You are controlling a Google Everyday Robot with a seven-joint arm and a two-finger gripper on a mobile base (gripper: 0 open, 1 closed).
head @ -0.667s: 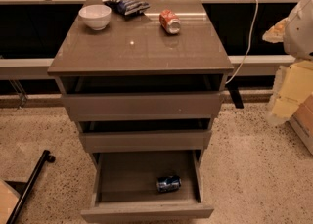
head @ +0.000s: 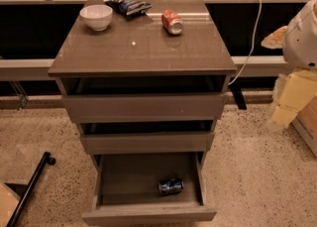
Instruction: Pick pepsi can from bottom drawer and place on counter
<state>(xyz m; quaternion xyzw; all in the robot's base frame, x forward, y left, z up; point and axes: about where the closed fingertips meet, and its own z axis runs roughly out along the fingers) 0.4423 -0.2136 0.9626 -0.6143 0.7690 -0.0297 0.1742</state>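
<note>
The pepsi can (head: 171, 186), blue with silver ends, lies on its side at the front right of the bottom drawer (head: 148, 214), which is pulled out. The counter (head: 141, 47) is the glossy grey-brown top of the cabinet. My arm (head: 303, 35) is a white shape at the right edge. My gripper (head: 290, 103) hangs below it as a pale yellowish piece, in the picture level with the counter's front edge, well to the right of the cabinet and far above the can.
On the counter are a white bowl (head: 96, 17) at the back left, a dark snack bag (head: 128, 5) at the back, and an orange-red can (head: 172, 22) on its side. The two upper drawers (head: 143, 106) stand slightly open. A black pole (head: 29, 186) lies on the floor at the left.
</note>
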